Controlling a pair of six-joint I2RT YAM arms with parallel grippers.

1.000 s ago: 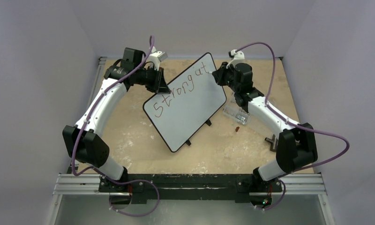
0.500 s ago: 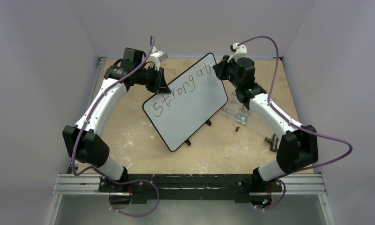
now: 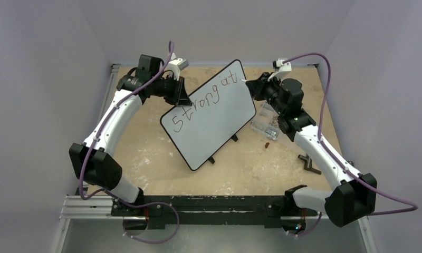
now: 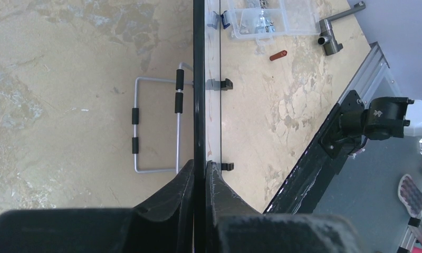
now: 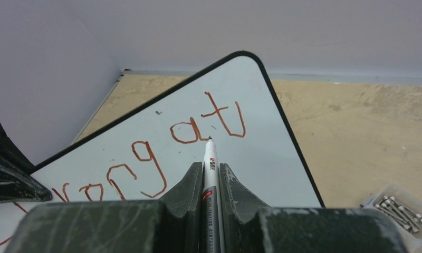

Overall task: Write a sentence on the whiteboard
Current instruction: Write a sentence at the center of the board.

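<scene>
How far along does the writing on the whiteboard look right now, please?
Done: the sentence reads roughly "Strong at" plus a stroke on the whiteboard. In hand: the left fingers clamp its edge; the right fingers hold the marker near the last letters. Left: probably more words.

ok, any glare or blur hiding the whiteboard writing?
Top external: even light, no glare on the whiteboard, sentence legible. Right wrist: letters sharp; right gripper and marker pen block the lower board. Left wrist: board edge-on in the left gripper, only faint red strokes visible.
</scene>
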